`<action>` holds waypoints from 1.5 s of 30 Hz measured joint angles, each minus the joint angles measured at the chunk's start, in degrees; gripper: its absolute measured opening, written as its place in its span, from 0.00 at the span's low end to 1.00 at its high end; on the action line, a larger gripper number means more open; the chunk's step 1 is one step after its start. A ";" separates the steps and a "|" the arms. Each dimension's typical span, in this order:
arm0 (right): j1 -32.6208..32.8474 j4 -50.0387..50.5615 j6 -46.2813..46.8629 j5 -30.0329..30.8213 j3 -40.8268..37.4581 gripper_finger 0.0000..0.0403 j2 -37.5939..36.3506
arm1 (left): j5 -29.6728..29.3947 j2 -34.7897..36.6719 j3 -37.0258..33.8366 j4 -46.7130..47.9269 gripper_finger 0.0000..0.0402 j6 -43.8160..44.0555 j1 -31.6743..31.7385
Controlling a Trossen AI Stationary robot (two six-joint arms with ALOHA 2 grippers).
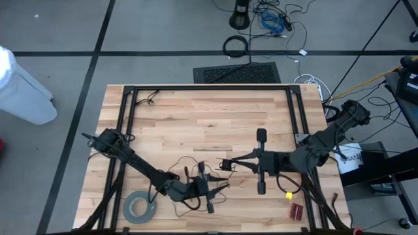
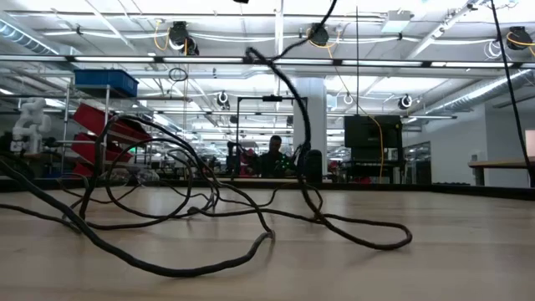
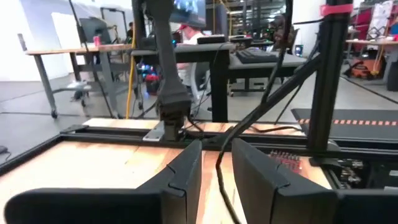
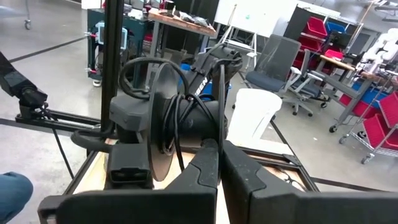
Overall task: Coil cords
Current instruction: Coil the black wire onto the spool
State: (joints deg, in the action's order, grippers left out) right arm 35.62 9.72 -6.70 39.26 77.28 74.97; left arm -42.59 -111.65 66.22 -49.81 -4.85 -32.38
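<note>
The left gripper (image 1: 222, 188), low in the middle of the high view, was partly open near the thin wire (image 3: 222, 163). Right of it, the right gripper (image 1: 225, 163) was shut tight.

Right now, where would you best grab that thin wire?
Probably the slack stretch of the wire lying flat on the table, coming straight down from above. It rests loose on the wood, apart from the raised tangle, so it should be easy to pinch across its width.

Tape roll (image 1: 140, 207) lying on table (image 1: 196, 117) beside left claw; red block (image 1: 296, 211) and yellow piece (image 1: 288, 194) sitting near right claw.
</note>
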 joint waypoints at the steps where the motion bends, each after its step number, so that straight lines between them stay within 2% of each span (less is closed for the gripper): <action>1: 0.00 0.09 0.00 -0.02 0.00 0.00 0.07 | 0.00 -0.26 0.00 -0.10 0.24 0.03 0.11; 9: 0.00 0.78 0.04 0.00 0.00 0.00 0.07 | -0.15 -0.47 0.00 -0.18 0.23 -0.01 0.12; 14: 0.00 1.96 0.98 0.03 0.00 0.00 0.07 | -1.21 -0.36 0.00 0.31 0.14 -0.56 -1.21; 17: 0.00 2.01 1.14 1.19 0.00 0.00 0.07 | -5.49 -0.16 0.00 0.87 0.03 -3.86 -2.74; 23: 0.00 2.20 1.57 1.73 0.00 0.00 0.07 | -14.13 1.74 0.00 3.63 0.01 -9.23 -5.82; 28: 0.10 2.60 2.88 1.38 0.00 0.00 0.07 | -21.35 7.69 0.00 16.39 0.01 -6.13 -8.40; 30: 0.23 2.64 3.72 1.16 0.00 0.00 0.07 | -22.55 11.34 0.00 24.66 0.00 -0.41 -8.81; 35: 0.80 4.13 5.20 0.92 0.00 0.00 0.12 | -22.72 21.80 0.00 53.06 0.00 19.78 -9.44; 38: 0.87 4.22 5.20 0.93 0.00 0.00 0.14 | -22.52 26.67 0.00 64.78 0.00 27.90 -10.27; 40: 0.87 5.18 5.18 0.95 0.00 0.00 0.14 | -22.15 29.12 0.00 68.25 0.00 29.60 -10.96; 45: -0.14 9.73 4.61 1.16 0.00 0.00 0.14 | -21.94 33.53 0.00 67.83 0.00 26.81 -12.79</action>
State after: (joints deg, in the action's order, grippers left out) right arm 35.47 19.45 -2.09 40.43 77.28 75.11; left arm -64.53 -78.12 66.22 18.03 21.96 -45.17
